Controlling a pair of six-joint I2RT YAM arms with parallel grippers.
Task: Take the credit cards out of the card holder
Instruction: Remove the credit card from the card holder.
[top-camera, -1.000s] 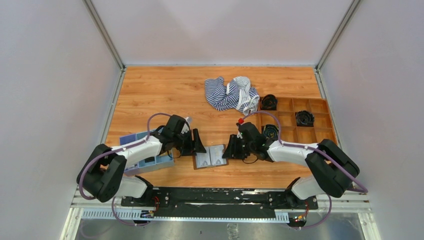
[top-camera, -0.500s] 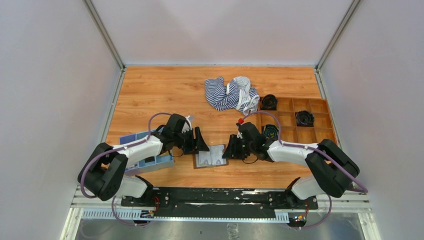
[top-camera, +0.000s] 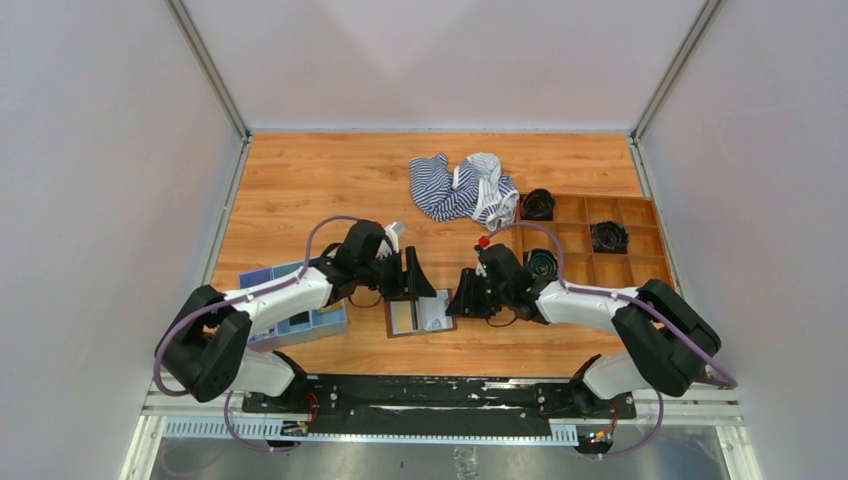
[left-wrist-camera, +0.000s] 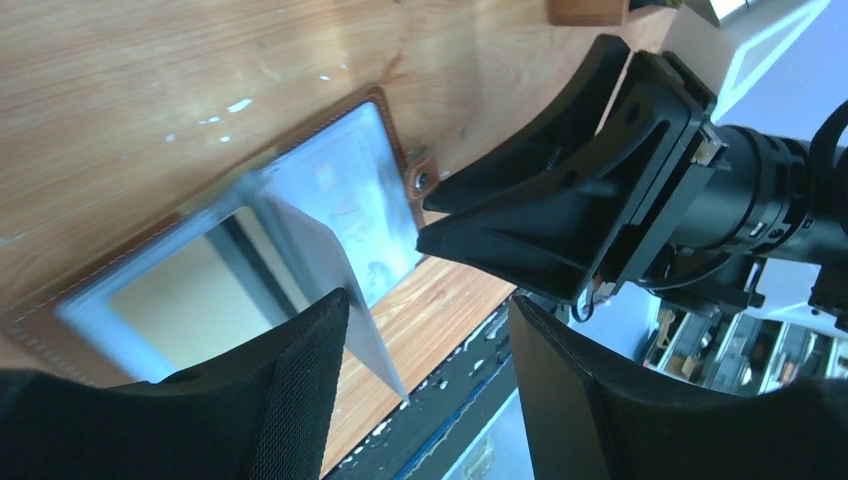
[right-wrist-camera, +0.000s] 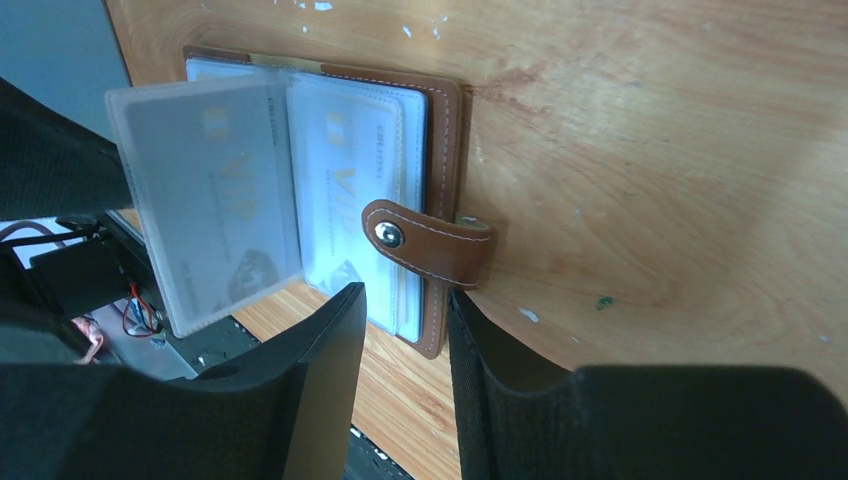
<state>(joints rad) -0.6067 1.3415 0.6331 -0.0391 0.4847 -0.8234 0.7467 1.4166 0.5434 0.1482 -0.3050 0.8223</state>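
**A:** Where is the card holder?

**B:** The brown card holder (top-camera: 418, 316) lies open and flat on the wooden bench (top-camera: 300, 190). It is near the front edge, between the tips of the two arms.

**A:** And the credit cards?

**B:** The credit cards (right-wrist-camera: 215, 200) are inside it, in clear pockets. In the right wrist view, one pale card with gold lettering sits in a pocket leaf (left-wrist-camera: 300, 240) that is raised off the stack and tilted. A second pale card (right-wrist-camera: 350, 190) lies flat in the pocket beneath. From above, the left half of the holder shows a yellowish panel, and I cannot tell whether that is a card.

**A:** What are the left jaws doing?

**B:** The left jaws are partly open, with the raised leaf between them. They sit over the far left part of the holder. The raised leaf stands just beside one black finger (left-wrist-camera: 290, 400). It is blurred, so I cannot tell if they touch.

**A:** And the right jaws?

**B:** The right jaws are at the holder's right edge, by its strap (right-wrist-camera: 425, 250). Only a narrow gap separates the fingers (right-wrist-camera: 320, 400), and they grip nothing. Contact with the holder is unclear.

**A:** Anything else?

**B:** There is a striped cloth (top-camera: 462, 187) at the back, a brown compartment box (top-camera: 600, 197) on the right and a light-blue tray (top-camera: 320, 330) on the left.
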